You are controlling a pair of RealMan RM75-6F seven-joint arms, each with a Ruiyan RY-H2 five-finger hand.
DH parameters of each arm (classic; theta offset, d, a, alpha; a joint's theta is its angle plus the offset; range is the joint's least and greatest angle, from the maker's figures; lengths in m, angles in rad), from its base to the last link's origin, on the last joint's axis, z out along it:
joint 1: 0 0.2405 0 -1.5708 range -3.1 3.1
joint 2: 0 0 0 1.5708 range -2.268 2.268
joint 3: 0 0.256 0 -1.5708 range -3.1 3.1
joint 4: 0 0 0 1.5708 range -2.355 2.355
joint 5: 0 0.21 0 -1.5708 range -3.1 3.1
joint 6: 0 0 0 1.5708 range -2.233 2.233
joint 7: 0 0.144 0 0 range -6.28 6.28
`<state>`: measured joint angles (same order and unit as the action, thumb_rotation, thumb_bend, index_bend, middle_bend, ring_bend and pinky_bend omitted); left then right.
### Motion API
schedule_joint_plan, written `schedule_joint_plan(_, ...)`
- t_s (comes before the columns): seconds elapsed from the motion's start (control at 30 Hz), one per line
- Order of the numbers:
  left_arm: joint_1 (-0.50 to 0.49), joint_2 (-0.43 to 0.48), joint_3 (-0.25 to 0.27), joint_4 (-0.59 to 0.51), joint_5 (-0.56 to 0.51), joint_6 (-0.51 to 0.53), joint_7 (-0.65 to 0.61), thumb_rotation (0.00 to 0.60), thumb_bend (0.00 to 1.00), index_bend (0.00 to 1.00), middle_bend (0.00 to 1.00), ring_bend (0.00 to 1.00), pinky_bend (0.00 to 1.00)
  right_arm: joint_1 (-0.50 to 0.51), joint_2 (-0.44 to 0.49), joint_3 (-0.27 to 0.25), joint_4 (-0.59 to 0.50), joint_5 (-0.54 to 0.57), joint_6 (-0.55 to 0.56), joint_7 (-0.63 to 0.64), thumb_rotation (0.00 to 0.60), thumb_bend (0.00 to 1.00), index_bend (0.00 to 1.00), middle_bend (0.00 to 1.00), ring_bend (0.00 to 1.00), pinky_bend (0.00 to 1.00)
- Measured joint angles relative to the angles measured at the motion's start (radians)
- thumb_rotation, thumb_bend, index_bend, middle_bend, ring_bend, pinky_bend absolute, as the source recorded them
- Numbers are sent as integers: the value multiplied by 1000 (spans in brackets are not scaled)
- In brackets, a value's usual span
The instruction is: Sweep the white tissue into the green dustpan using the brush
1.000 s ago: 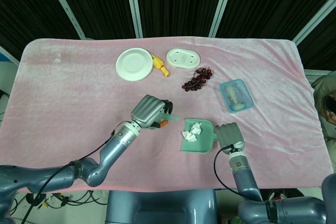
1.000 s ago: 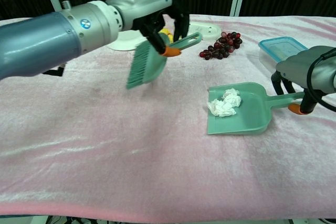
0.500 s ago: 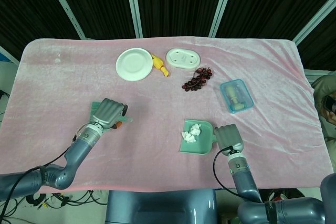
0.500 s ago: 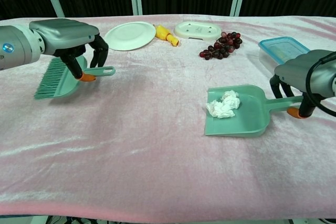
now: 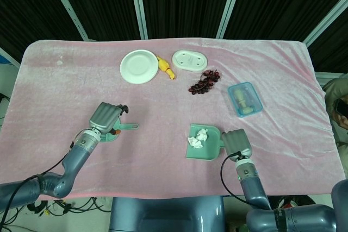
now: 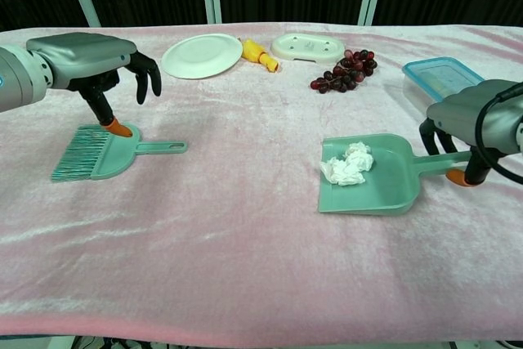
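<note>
tissue in the dustpan, brush lying flat on the bench

taking the green dustpan (image 6: 372, 177) as the landmark: the white tissue (image 6: 349, 163) sits crumpled inside its pan, toward the open front edge. the dustpan rests on the pink cloth of the bench (image 6: 245, 226), its handle pointing toward the right robot hand (image 6: 467, 124).

hard to make out: in the head view the right robot hand (image 5: 236, 142) covers the dustpan's handle, and in the chest view the frame edge cuts the hand off, so only curled fingers (image 6: 429, 136) around the handle show. it looks to be gripping the handle; the exact contact is hidden.

far to the left of the dustpan, the brush (image 6: 106, 153) lies flat on the cloth, bristles away from the dustpan and handle pointing toward it. in the head view most of the brush (image 5: 122, 129) is hidden under the left robot hand (image 5: 106, 117); only the handle sticks out. the left robot hand (image 6: 94, 59) hovers above the brush with fingers spread and holding nothing; an orange-tipped finger (image 6: 117, 127) reaches down to the brush's back, though whether it touches is unclear.

beyond the dustpan, at the far side of the bench, lie a white plate (image 6: 202, 55), a yellow item (image 6: 259, 55), a white oval dish (image 6: 307, 46) and a bunch of dark grapes (image 6: 345, 70). a blue lidded box (image 6: 441, 78) sits behind the dustpan to its right.
</note>
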<state>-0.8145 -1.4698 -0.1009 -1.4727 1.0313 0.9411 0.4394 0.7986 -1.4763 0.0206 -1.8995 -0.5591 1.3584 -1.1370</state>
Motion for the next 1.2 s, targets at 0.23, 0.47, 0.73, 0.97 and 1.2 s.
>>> schedule_joint_plan(0.23,31,26,-18,-42,34,48,-59,600,29,334,418,871,1000,-5,3,-8,2,-1,5,-1,600,393,666,553,640,761)
schedule_joint_plan(0.47,54,60,-13,-61,52,58,-73,600,29,333,418,871,1000,-14,-7,-23,6,-3,26,-16,600,269,436,368,615,761)
schedule_joint_plan(0.73,76,92,-4,-113,100,70,-106,600,29,333,418,871,1000,-22,-15,-24,4,-6,59,-35,600,222,374,313,613,761)
schedule_joint_plan(0.97,106,134,20,-177,162,95,-127,600,28,332,415,864,1000,-37,-3,-33,-10,-24,78,-33,600,198,312,288,608,761)
schedule_joint_plan(1.2,176,200,57,-248,256,191,-155,600,29,327,392,783,982,-62,61,-51,-56,-91,105,-5,600,194,295,278,589,761)
